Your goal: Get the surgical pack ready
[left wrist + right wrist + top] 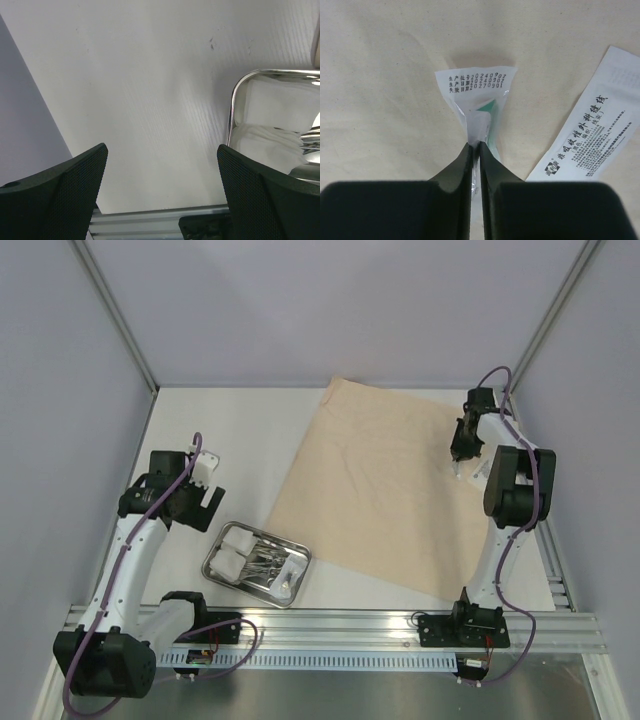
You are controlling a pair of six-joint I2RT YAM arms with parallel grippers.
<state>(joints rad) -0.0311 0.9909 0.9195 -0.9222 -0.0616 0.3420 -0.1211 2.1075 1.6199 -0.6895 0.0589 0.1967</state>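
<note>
A tan wrap sheet lies spread over the middle and right of the table. My right gripper is over its right edge, shut on a small clear packet with a green insert and printed dates. A second white packet lies flat on the sheet just to the right. A shiny steel tray at the front left holds white gauze pads and steel clamps. My left gripper hovers open and empty just left of the tray; gauze shows inside.
An aluminium rail runs along the table's near edge, also in the left wrist view. Grey walls enclose the table on the left, back and right.
</note>
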